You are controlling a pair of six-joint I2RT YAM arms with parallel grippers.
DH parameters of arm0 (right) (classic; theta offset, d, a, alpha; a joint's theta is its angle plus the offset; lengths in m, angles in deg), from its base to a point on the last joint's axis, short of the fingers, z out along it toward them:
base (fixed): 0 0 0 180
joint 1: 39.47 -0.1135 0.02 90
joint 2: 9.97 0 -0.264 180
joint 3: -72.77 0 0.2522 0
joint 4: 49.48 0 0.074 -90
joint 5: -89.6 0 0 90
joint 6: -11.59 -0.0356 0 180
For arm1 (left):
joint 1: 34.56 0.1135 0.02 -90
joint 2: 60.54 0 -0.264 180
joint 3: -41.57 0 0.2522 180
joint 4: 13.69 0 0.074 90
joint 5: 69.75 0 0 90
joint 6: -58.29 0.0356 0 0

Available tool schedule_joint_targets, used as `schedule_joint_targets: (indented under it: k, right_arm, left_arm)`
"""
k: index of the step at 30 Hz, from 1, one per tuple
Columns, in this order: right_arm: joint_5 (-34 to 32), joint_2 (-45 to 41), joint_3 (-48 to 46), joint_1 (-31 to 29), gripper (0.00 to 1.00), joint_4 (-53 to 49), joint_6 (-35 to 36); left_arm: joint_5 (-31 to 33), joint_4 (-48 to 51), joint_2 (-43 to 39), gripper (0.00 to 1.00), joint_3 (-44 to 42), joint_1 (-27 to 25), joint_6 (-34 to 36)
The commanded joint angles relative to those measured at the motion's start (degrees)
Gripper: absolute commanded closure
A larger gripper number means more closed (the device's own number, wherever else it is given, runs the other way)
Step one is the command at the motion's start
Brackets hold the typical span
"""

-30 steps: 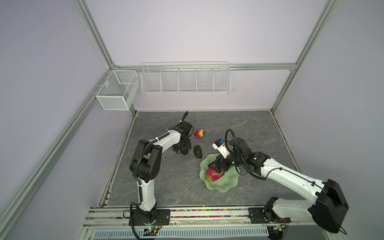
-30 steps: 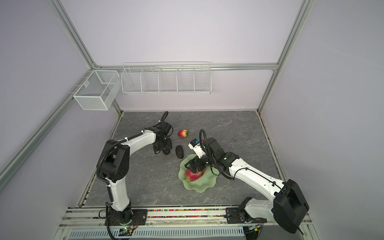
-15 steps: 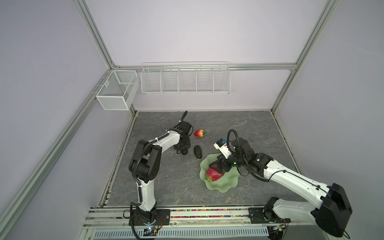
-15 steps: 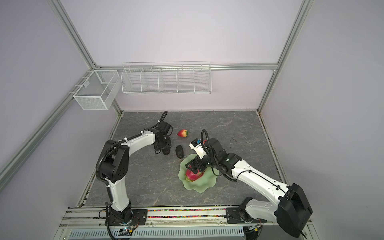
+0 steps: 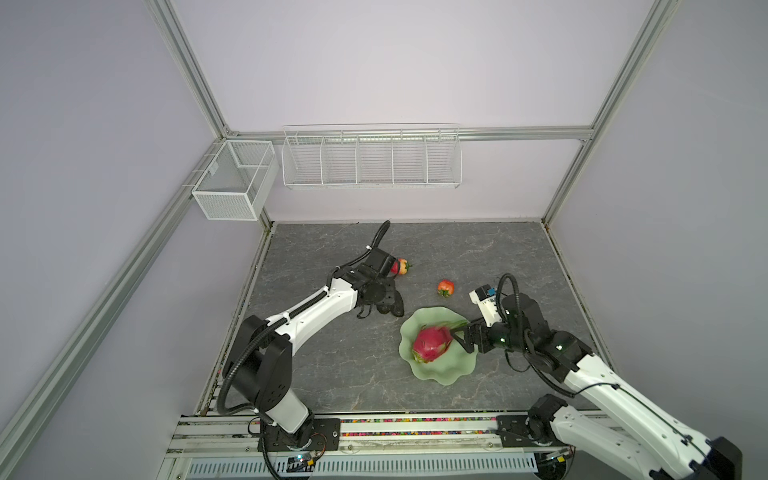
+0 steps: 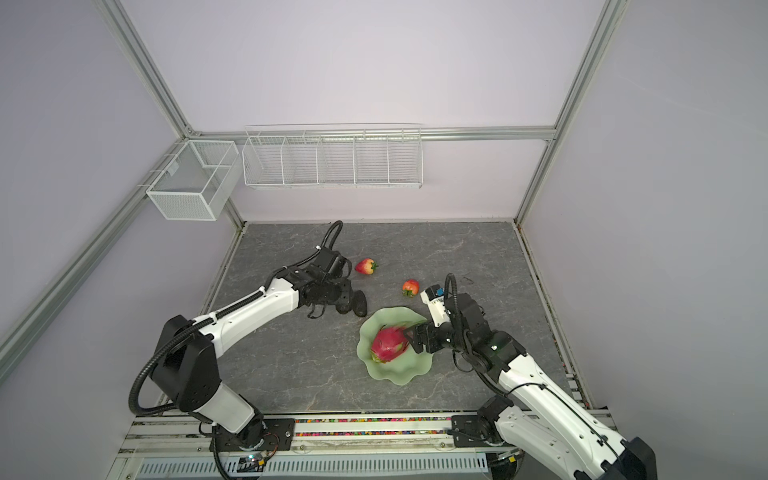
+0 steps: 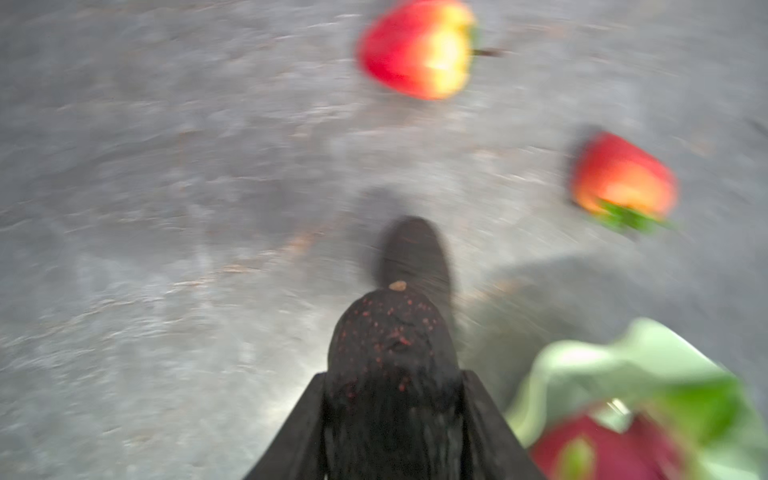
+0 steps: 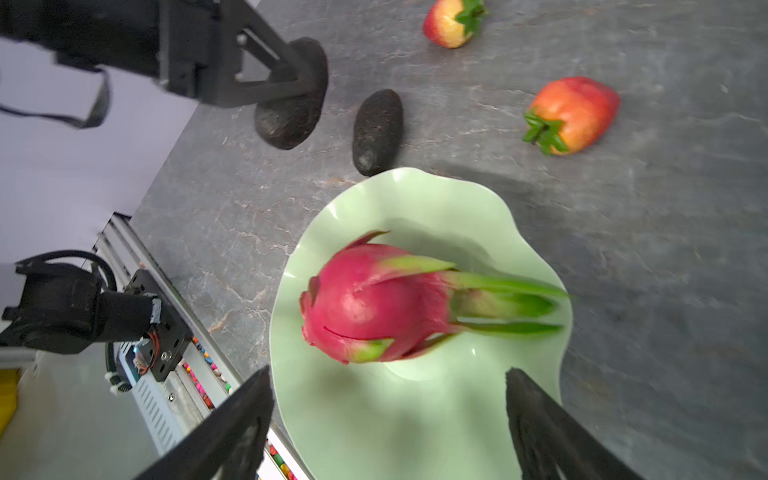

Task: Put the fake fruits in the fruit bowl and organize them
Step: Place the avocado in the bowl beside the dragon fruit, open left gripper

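**Left claw on an avocado, right claw wide at the bowl**

My left claw (image 7: 392,386) is closed narrow on a dark avocado (image 7: 392,349). In the left wrist view both fingers (image 7: 299,428) press against its sides, and its speckled end sticks out ahead of them. That picture is smeared, so finer detail is lost. In the right wrist view the same claw holds the fruit up in the air over the grey table (image 8: 665,249).

The second avocado (image 8: 377,129) lies on the table just beside the held one. One end is close to the rim of the fruit bowl (image 8: 415,419), but it stays outside it.

My right claw (image 8: 388,372) stands wide, with nothing between its fingers (image 8: 237,432). It hangs well above the edge of the bowl, facing the dragon fruit (image 8: 370,303). That fruit lies on its side in the bowl, crosswise to my fingers, and neither finger touches it. It is the only fruit in the bowl.

Both strawberries are out on the table. The near strawberry (image 5: 445,287) lies behind the bowl, between my two arms and apart from both. The far strawberry (image 6: 365,266) lies farther back, just beside my left wrist, which partly hides it in a top view.
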Motion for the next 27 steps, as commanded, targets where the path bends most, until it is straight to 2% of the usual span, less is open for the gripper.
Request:
schedule_joint_targets:
  k: [1, 3, 9, 15, 27]
  right_arm:
    - [-2.51, -6.50, -2.30, 0.89, 0.11, -7.00, -5.94]
    - [-2.36, -10.38, -3.40, 0.89, 0.11, -9.46, -7.71]
    - [-0.76, -18.64, -6.80, 0.89, 0.12, -13.01, -12.12]
    - [-0.11, -25.17, -9.27, 0.75, 0.12, -13.44, -14.96]
    - [1.55, -28.09, -10.19, 0.61, 0.12, -14.09, -15.26]
  left_arm:
    - [-7.15, -3.53, -2.95, 0.66, -0.85, -4.30, 3.14]
    - [-10.38, -4.82, -3.64, 0.65, -0.15, -7.51, 4.76]
    - [-13.13, -5.00, -0.47, 0.65, 4.04, -16.69, 11.32]
    - [-12.21, -4.14, 7.11, 0.65, 9.47, -20.48, 12.99]
    - [-11.80, -1.71, 19.39, 0.64, 15.73, -23.71, 15.19]
